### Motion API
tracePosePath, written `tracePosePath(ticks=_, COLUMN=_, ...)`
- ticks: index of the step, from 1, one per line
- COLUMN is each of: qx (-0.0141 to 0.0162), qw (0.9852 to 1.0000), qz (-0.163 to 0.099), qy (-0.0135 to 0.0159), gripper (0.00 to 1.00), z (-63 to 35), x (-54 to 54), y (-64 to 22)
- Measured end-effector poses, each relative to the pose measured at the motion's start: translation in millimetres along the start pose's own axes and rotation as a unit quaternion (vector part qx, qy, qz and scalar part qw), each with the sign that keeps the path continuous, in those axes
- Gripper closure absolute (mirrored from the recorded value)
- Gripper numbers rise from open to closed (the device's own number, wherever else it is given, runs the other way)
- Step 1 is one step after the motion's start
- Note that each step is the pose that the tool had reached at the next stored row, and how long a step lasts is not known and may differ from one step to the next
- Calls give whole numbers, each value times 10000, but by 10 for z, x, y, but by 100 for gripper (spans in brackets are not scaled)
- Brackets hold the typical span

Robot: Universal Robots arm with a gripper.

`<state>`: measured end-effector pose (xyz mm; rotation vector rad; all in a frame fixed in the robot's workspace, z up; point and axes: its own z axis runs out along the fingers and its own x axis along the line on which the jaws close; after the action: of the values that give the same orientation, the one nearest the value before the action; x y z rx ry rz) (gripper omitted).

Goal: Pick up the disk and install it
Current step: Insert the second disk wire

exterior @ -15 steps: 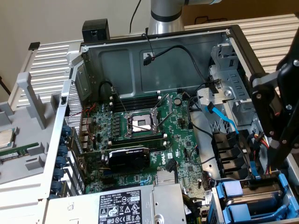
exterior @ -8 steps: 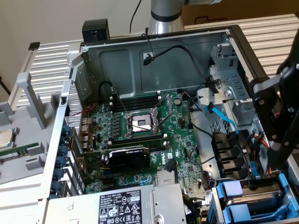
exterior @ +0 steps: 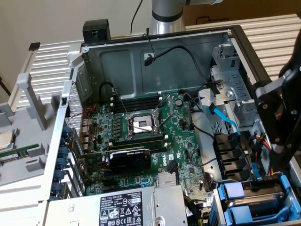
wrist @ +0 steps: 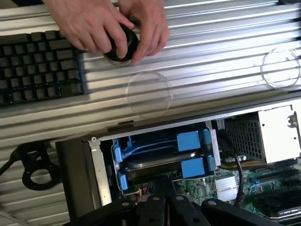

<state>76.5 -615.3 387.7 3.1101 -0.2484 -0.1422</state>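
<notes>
Ribbed grey panels [exterior: 47, 70] surround an open computer case [exterior: 155, 42] in the exterior view. Going from that view's left: a chip [exterior: 5, 140] lies in a grey tray beside the case, then the motherboard [exterior: 141, 136] with its bare socket [exterior: 142, 125] and a black card [exterior: 129, 160] below it. At the right the black arm [exterior: 277, 117] hangs over the drive bay, where the disk [exterior: 254, 200] sits in its blue frame at the lower corner.

From the wrist camera, a keyboard [wrist: 37, 66] lies on the panel, a person's hand [wrist: 113, 23] grips a black knob [wrist: 123, 44], and the disk [wrist: 160, 160] rests in the bay beneath the gripper [wrist: 162, 200]. Its fingers are clenched together, holding nothing.
</notes>
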Motion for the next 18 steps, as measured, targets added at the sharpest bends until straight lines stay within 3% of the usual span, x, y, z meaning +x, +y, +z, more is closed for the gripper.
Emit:
tracePosePath(ticks=5, qx=-8, qw=9993, qz=-370, qy=8, gripper=89, z=0, x=0, y=0)
tracePosePath(ticks=10, qx=7, qw=9978, qz=-669, qy=20, gripper=89, z=-1, x=0, y=0)
tracePosePath(ticks=18, qx=21, qw=9965, qz=-838, qy=37, gripper=89, z=0, x=0, y=0)
